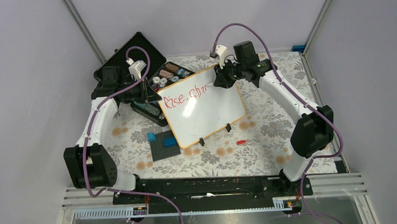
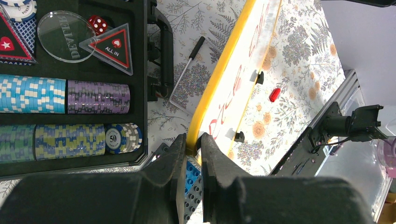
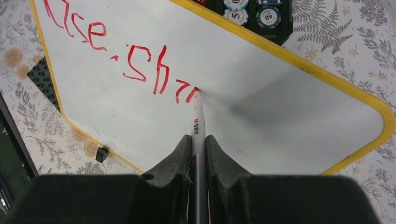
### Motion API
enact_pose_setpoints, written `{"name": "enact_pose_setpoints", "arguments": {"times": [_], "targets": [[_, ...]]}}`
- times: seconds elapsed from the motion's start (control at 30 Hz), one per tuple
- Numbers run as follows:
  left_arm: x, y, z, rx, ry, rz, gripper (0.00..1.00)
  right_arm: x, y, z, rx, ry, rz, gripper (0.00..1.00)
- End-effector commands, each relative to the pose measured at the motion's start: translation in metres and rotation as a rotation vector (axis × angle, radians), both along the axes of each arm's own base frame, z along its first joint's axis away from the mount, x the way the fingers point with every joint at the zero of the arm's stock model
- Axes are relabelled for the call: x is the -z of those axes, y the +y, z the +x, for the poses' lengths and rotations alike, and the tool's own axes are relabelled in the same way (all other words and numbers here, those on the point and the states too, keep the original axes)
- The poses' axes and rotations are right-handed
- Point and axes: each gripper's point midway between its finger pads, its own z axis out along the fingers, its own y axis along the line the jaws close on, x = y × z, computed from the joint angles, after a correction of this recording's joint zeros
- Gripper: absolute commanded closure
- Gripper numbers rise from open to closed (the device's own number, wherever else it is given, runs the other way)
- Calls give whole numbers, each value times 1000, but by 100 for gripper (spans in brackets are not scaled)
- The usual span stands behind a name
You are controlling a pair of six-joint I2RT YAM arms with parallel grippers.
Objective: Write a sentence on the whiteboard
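floral cloth (image 1: 260, 155) is covering the table, and nearest the arm bases a small red cap (image 1: 241, 141) is lying on it, well apart from a dark grey plate (image 1: 162, 144) carrying blue blocks. just beyond them the whiteboard (image 1: 206, 109) is resting on its two black feet at its near edge, turned at an angle across the middle of the cloth. how steeply it is leaning cannot be told.

the left gripper (image 2: 193, 140) is pinching the frame at the board's left edge, jaws nearly together on the thin rim. the right gripper (image 3: 198, 139) is clamping narrow on a slim marker (image 3: 198, 116), whose red tip is touching the board at the end of the sentence (image 3: 126, 56), which is reading "rise shi" plus a part-formed letter, so the writing looks well short of done.

the board looks light and stiff with a slick face, so it would likely skate or tip under pen pressure; the frame is the place to hold it, since fingers on the white face would smear fresh ink. the smooth marker barrel could slip, so a firm hold suits it.

farthest back, an open black case (image 1: 127, 56) of poker chips is sitting behind the board's left corner.
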Motion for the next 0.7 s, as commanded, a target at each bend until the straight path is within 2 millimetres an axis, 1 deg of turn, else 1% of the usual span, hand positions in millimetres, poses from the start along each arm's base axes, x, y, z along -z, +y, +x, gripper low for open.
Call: {"name": "enact_pose_setpoints", "arguments": {"times": [0.0, 0.23, 0.47, 0.67], "targets": [[-5, -1, 4, 18, -59, 40, 100, -11, -12, 17, 45, -62, -15, 100], [-5, -1, 4, 18, -56, 38, 100, -5, -22, 16, 55, -60, -29, 100], [-5, -1, 4, 16, -58, 41, 100, 4, -20, 2, 27, -22, -17, 100], [-5, -1, 4, 17, -57, 40, 100, 5, -22, -8, 16, -13, -12, 100]]}}
